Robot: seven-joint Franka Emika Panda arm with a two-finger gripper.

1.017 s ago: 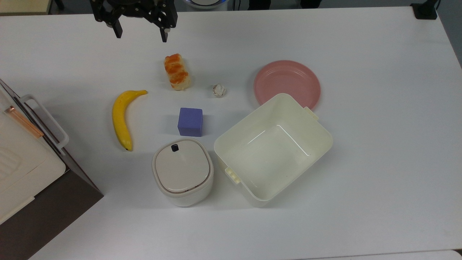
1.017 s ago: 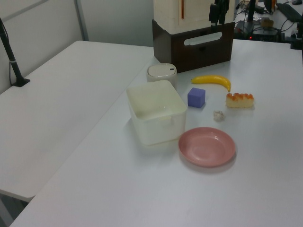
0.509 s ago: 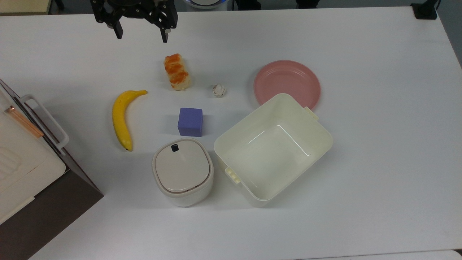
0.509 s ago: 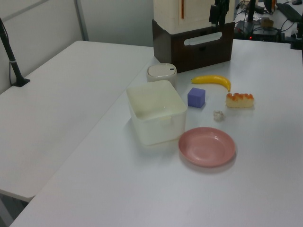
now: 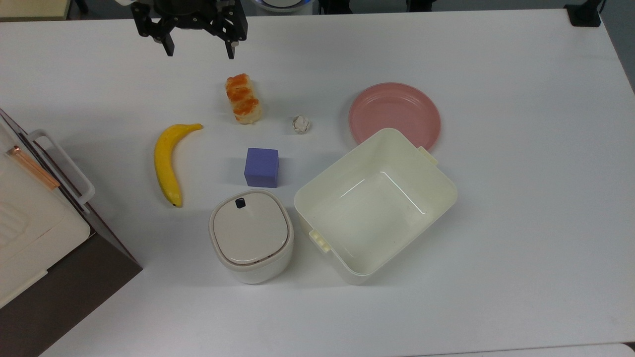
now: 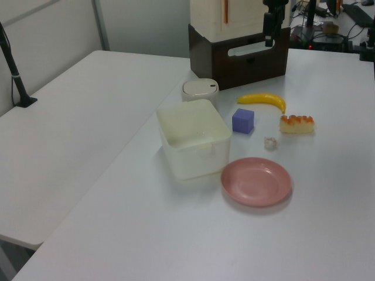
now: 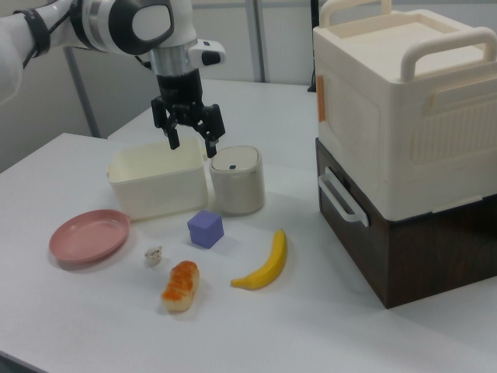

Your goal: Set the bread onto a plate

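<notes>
My gripper (image 5: pixel 201 48) hangs open and empty above the table, its two fingers spread wide. The bread (image 5: pixel 243 98) lies on the table below it in the top view and slightly toward the plate (image 5: pixel 394 115), with a paper ball (image 5: pixel 301 124) between bread and plate. The bread's long axis runs roughly crosswise to my finger line, so I judge a straight descent could straddle its narrow width.
</notes>
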